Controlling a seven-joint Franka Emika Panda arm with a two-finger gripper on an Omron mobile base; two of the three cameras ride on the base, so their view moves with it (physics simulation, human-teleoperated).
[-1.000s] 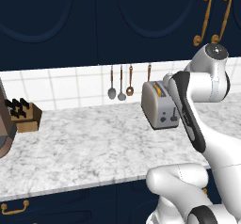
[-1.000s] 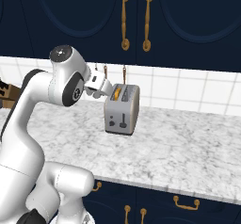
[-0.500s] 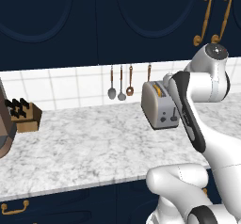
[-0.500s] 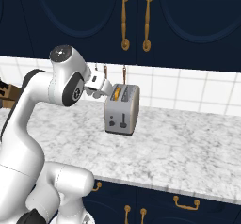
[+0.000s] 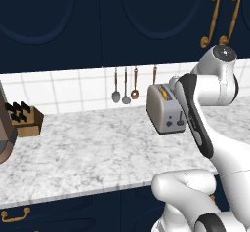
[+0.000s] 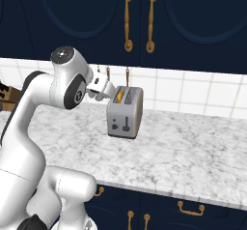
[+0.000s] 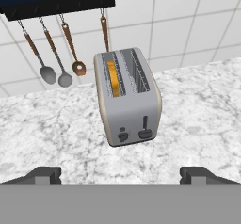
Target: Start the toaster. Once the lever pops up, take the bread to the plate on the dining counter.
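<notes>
Marble counter [image 5: 88,153] holds the toaster [image 7: 127,96], bread [image 7: 112,78] in its slot; fingers [image 7: 47,175] spread wide, empty

no visible change anywhere since earlier

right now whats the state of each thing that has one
toaster: upright on the counter, lever at the bottom of its slot
bread: sunk in the left slot
gripper: open, holding nothing, short of the toaster
utensils: hanging on the wall rail
cabinet doors: shut
</notes>
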